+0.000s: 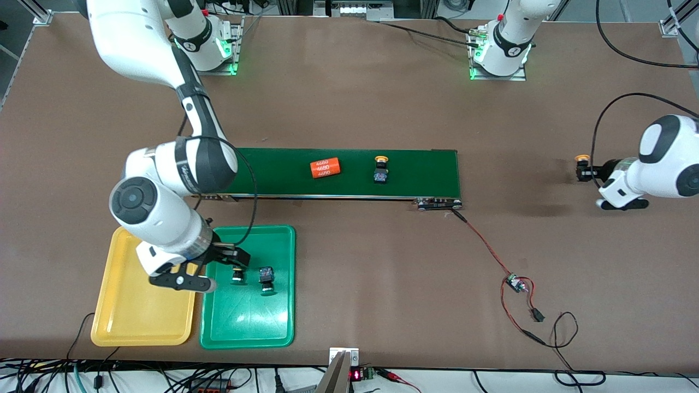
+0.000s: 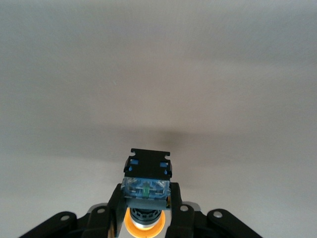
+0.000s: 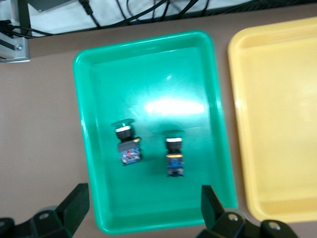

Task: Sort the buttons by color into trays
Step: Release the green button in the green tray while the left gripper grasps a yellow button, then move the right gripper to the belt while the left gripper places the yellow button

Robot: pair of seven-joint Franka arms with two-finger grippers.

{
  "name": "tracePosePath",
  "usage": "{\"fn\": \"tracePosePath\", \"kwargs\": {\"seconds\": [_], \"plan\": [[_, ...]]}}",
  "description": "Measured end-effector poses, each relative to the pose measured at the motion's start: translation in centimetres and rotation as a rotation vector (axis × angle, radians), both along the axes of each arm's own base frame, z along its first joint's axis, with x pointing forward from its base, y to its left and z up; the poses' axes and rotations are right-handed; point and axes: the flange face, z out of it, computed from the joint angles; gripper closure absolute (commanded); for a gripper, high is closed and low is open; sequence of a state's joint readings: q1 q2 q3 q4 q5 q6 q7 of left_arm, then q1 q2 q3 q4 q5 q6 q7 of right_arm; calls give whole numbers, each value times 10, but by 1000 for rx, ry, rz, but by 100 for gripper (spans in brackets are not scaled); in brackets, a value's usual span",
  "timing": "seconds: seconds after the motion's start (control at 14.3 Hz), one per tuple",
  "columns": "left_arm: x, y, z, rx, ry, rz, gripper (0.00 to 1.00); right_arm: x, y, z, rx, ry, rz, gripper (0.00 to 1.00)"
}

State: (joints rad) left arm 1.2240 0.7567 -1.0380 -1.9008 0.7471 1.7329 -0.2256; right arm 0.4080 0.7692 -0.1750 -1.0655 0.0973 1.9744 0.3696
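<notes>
Two fingers of my left gripper (image 2: 147, 218) are pinched on a yellow-capped button (image 2: 147, 186): in the left wrist view its clear blue-and-black body sticks out past the fingertips at lower centre, the yellow cap glowing between them. In the front view that button (image 1: 583, 166) shows at the right edge of the frame, above bare table (image 1: 349, 98).

My right gripper (image 3: 143, 206) is spread wide and holds nothing, hanging over the green tray (image 3: 94, 69). The right wrist view shows both green-capped buttons lying in that tray, apart from each other: one (image 3: 127, 144) tilted, the other button (image 3: 174, 156) straighter. From the front, the arm covers part of this; most of the tray, the two buttons (image 1: 266, 278) and the dark fingers (image 1: 237, 256) show in the lower left of the frame.

Beside the green tray, touching or nearly so, lies the yellow tray (image 1: 117, 316).

On the dark-green conveyor belt (image 1: 426, 169) at mid-frame lies a second yellow-capped button (image 1: 380, 169) and an orange cylinder (image 1: 325, 167) with white print that I read as "4680" repeated. Neither wrist view shows the belt.
</notes>
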Motion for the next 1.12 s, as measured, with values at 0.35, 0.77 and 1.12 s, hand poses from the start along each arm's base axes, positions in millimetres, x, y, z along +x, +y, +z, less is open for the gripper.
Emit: {"fn": "tracePosePath", "kwargs": {"seconds": [0.35,0.77,1.12], "plan": [[63,-85,66,-4,-43,-98,88,-23,-35,67,-71,86,-28,0],[90,-248,100,-77,-61,-245,88,-53,-106,116,-120,252,83,0],[72,-367,81,-132,-43,-254,86,-62,-88,92,-124,313,115,0]]}}
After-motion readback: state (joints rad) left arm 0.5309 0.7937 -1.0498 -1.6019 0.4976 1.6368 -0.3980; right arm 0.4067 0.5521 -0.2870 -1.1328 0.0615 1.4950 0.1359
